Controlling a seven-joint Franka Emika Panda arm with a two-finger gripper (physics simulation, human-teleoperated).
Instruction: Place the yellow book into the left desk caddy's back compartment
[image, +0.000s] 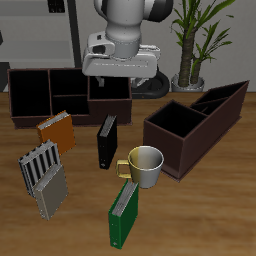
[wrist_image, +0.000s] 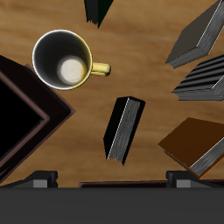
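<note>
The yellow book (image: 52, 193) is an orange-brown hardback with greyish page edges. It stands behind the striped book, just in front of the left caddy. It also shows in the wrist view (wrist_image: 196, 37). The left desk caddy (image: 195, 128) is a wide dark maroon box set square. Its back compartment (image: 226, 99) is the rear one of the two middle sections. A corner of the caddy shows in the wrist view (wrist_image: 19, 118). My gripper (image: 122, 72) is open and empty, high above the back of the table and far from the book. Its fingertips (wrist_image: 39, 179) stand wide apart.
The wide four-opening caddy (image: 60, 95) stands at the back. An upright black book (image: 107, 142), a yellow-handled mug (image: 146, 163) and a green book (image: 124, 215) lie to the right of the yellow book. A potted plant (image: 190, 45) stands behind.
</note>
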